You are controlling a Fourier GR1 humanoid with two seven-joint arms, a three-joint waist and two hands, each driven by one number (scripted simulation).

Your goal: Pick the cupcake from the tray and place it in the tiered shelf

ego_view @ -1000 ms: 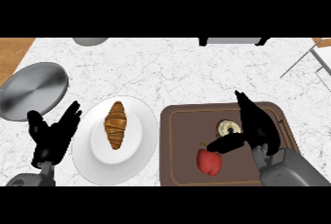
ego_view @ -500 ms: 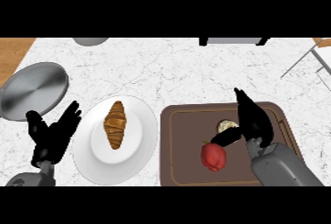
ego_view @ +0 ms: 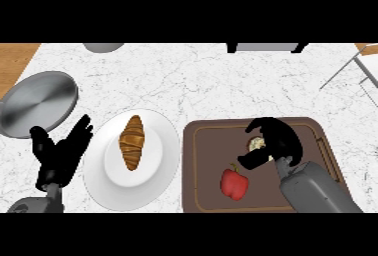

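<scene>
The cupcake (ego_view: 255, 144) sits on the brown tray (ego_view: 210, 165) and only a pale edge of it shows. My right hand (ego_view: 275, 141) arches over it with fingers curled round it and the thumb low on its left side. A red bell pepper (ego_view: 235, 183) lies on the tray just below and left of that hand. My left hand (ego_view: 60, 155) rests open at the left, fingers up, beside the white plate. A wire frame (ego_view: 354, 70) at the right edge may be the tiered shelf; most of it is out of view.
A white plate (ego_view: 148, 180) holding a croissant (ego_view: 132, 141) lies between my hands. A grey metal pan lid (ego_view: 37, 102) sits at the far left. A grey bowl (ego_view: 103, 47) and a dark object (ego_view: 266, 47) stand at the counter's back edge.
My right hand's fingers went from pointing straight up to curling down over the cupcake. The left hand stayed still.
</scene>
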